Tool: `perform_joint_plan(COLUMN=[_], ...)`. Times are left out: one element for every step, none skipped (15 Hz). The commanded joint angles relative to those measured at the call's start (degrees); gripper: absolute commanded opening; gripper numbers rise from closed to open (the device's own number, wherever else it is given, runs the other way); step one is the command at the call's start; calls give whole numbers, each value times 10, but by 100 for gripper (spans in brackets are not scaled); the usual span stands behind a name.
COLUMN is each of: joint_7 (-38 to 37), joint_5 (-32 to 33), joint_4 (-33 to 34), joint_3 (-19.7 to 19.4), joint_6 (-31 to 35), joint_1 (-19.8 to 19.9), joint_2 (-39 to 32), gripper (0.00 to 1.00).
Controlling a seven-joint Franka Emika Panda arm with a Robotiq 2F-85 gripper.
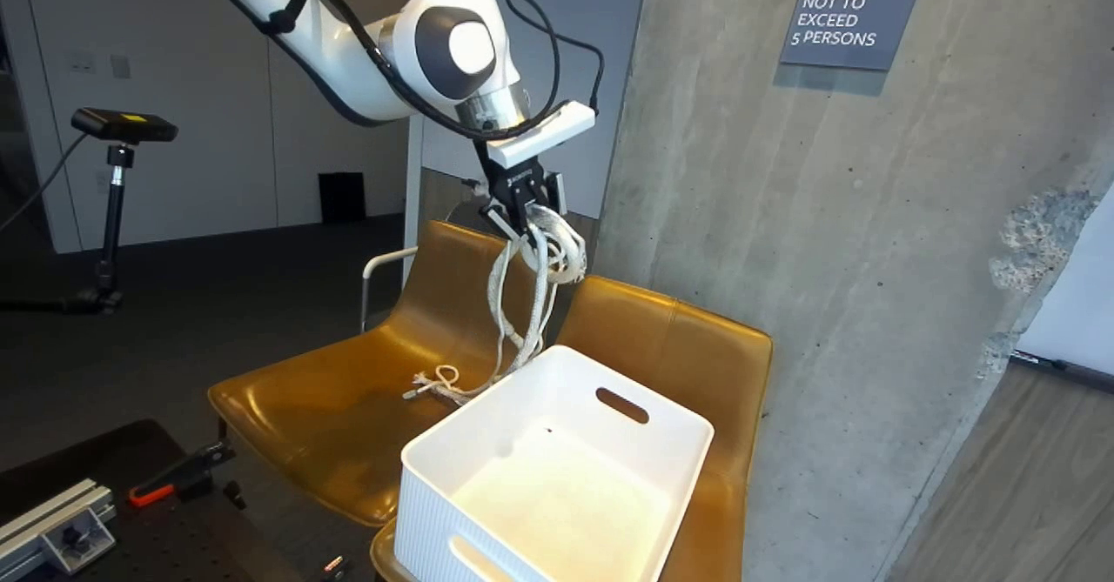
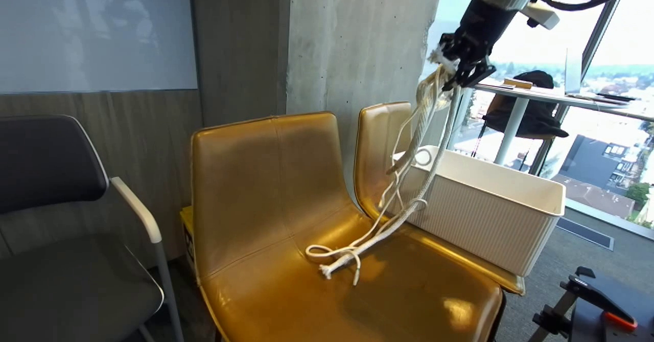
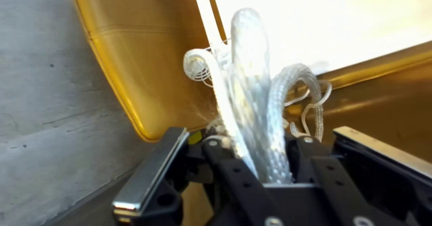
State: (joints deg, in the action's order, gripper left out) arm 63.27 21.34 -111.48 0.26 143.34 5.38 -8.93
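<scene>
1. One bundle of white rope hangs from the jaws, which are pinched onto it; in the wrist view its strands come out between them.
2. The hold seems to be near the top of the bundle, so a loose coil bulges at about four o'clock from the jaws in an exterior view, while long strands drop towards six.
3. Apparently longer than the drop, those strands trail onto a tan chair; their loose ends lie at seven o'clock from the jaws in both exterior views.
4. Near six o'clock below the jaws, a white bin stands mouth-up on a second tan chair; the seat carries it, and the backrest probably stops it from sliding back.
5. The long strands hang outside the bin, beside its wall; whether they touch it, I cannot tell.
</scene>
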Motion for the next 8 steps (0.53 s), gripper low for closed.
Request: perform_joint_plan(joint_7=[60,75,90,101,113,122,126,128], joint_5=[-28,-34,-40,-45,-49,-53,-53,-53], joint_4=[15,35,59,89,122,163,202,239], joint_3=[-28,-37,-46,-55,-62,-67,-72,-75], joint_6=[-11,-20,-30,-42,-56,-76,-89,-105], joint_1=[23,27,31,34,36,37,38,38], joint_2=[62,70,74,72,69,59,44,31], gripper=[2,2,2,2,2,2,2,2])
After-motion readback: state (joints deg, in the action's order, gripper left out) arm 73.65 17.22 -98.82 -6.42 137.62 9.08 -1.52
